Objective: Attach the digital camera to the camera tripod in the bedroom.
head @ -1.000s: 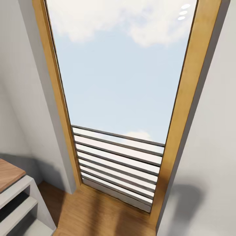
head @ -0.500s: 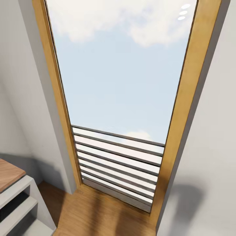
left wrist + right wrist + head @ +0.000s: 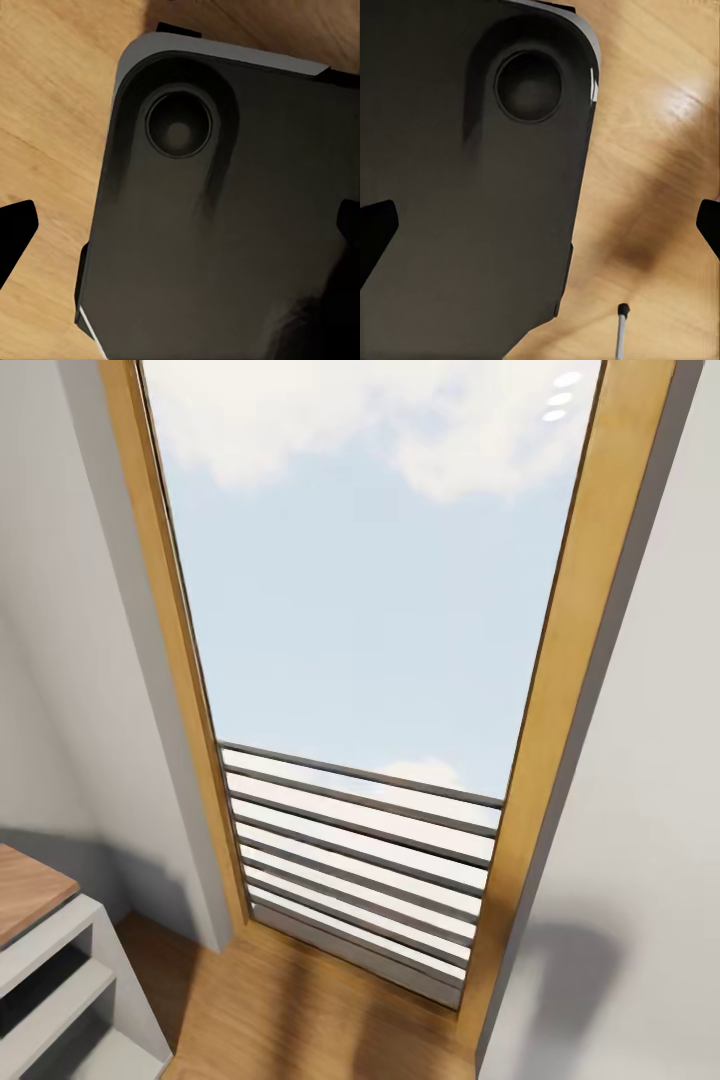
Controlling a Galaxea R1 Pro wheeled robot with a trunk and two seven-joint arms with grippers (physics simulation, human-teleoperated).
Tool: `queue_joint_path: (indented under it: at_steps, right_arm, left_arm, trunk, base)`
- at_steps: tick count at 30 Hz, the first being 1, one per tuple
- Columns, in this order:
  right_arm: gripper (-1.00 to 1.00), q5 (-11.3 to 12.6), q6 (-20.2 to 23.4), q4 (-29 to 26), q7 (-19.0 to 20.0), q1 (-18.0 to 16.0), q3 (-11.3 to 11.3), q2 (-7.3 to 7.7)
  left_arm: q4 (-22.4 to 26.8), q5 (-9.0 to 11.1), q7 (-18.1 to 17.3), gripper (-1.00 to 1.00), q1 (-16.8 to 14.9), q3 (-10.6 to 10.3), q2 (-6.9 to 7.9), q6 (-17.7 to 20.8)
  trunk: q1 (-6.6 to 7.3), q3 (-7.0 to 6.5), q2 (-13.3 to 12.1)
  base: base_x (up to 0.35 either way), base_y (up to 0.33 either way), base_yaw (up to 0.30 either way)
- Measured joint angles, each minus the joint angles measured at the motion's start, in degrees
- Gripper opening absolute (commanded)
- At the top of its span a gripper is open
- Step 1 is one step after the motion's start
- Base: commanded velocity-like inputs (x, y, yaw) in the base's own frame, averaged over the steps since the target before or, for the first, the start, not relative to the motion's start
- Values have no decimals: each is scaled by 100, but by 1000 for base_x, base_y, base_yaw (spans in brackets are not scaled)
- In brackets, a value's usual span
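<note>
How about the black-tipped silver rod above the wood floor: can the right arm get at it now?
Probably yes: the rod sits just ahead of the open right gripper, over bare wood floor, with nothing between.

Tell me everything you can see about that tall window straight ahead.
The window is a tall pane in a light wooden frame, set into white walls and reaching down to the wood floor. Through the glass shows pale blue sky with white clouds. Across its lower part run horizontal grey bars, like a railing or slats. Three small bright light reflections sit near its upper right corner. A wood-topped white shelf stands apart at the left.
</note>
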State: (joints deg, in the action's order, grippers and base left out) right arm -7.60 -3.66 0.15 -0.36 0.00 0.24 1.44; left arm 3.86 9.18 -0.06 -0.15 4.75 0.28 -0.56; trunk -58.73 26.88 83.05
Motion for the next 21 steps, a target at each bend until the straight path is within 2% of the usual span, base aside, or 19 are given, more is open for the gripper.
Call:
queue_joint_path:
  at_steps: [9,16,21]
  right_arm:
    - [100,6,-51,8,-4,0,-11,2]
    - [100,7,-75,8,-4,0,-12,-10]
    - [100,10,-77,8,-4,0,-15,-16]
  left_arm:
    - [47,23,-2,100,-1,-41,-12,-15]
    - [49,-14,-2,100,-1,-67,133,-16]
    - [40,-18,-2,100,-1,-69,144,-16]
  trunk:
    - [0,-22,0]
    - [0,-44,0]
    - [0,-54,0]
  base:
    - [0,0,217]
    - [0,0,257]
    - [0,0,259]
